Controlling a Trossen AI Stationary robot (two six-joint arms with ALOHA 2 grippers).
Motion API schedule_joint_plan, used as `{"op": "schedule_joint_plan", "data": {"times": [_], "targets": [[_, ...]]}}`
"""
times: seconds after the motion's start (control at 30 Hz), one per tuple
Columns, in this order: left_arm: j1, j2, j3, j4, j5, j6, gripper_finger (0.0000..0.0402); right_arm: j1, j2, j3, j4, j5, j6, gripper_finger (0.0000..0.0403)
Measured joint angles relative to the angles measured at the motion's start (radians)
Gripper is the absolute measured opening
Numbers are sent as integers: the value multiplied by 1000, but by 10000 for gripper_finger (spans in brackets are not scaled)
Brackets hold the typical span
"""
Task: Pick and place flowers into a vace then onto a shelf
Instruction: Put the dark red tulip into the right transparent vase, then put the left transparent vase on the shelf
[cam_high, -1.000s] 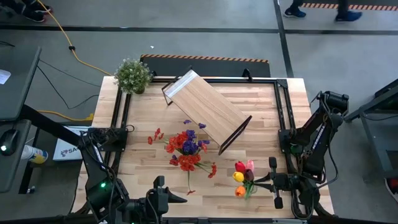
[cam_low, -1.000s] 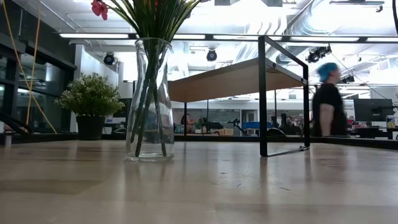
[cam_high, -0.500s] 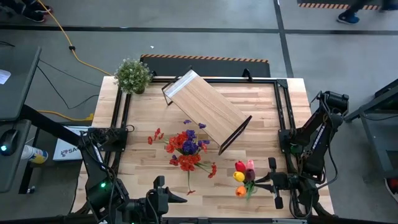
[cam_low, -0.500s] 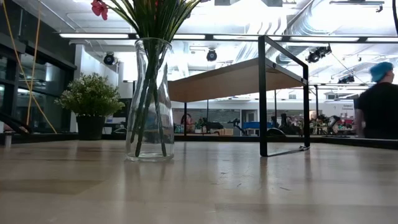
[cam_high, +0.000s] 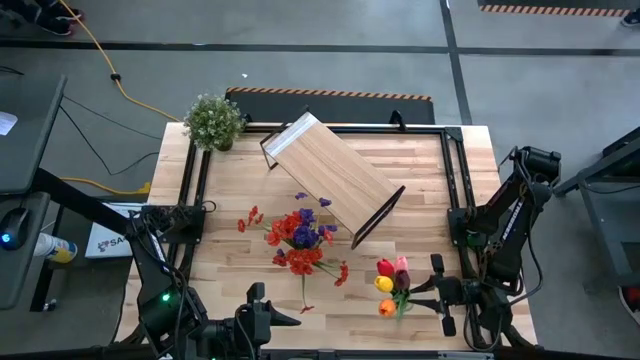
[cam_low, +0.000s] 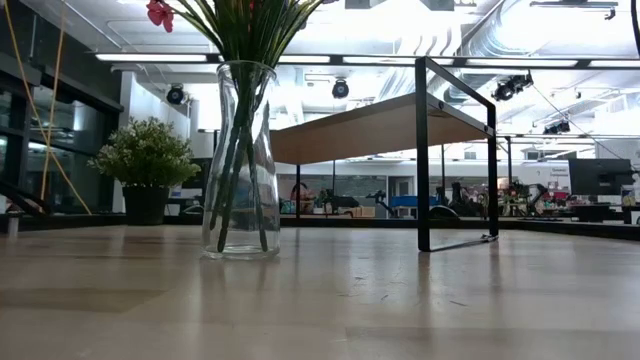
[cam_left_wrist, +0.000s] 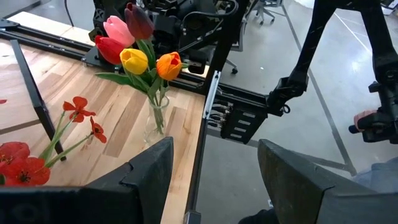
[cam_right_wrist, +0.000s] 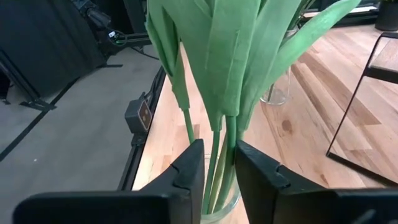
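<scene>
Right gripper (cam_high: 432, 291) at tulips (cam_high: 393, 280) in small glass vase (cam_left_wrist: 155, 119), near worktop (cam_high: 420, 180) front edge right of shelf (cam_high: 332, 179); jaws slightly apart astride stems (cam_right_wrist: 219, 155), contact unclear. Red-purple flowers (cam_high: 300, 240) in tall vase (cam_low: 240, 160) beside shelf. Left gripper (cam_high: 258, 318) parked, jaws open, empty.

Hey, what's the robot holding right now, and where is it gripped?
Cannot be told for the right tool: it sits at the tulip stems just above the vase rim, grip unclear. The left tool is open and holds nothing.
</scene>
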Motion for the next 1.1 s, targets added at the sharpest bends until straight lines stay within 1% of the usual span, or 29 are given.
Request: {"op": "schedule_joint_plan", "data": {"times": [0.37,0.53,0.63,0.87,1.1], "targets": [[0,0,0,0,20,0,266,0,0,0,4,-10,-6,146],[0,0,0,0,20,0,266,0,-15,0,9,-30,-7,179],[0,0,0,0,20,0,266,0,-38,0,9,-51,-15,193],[0,0,0,0,24,0,266,0,-113,0,10,-102,-57,202],[0,0,0,-1,26,0,266,0,-151,0,10,-174,-71,202]]}}
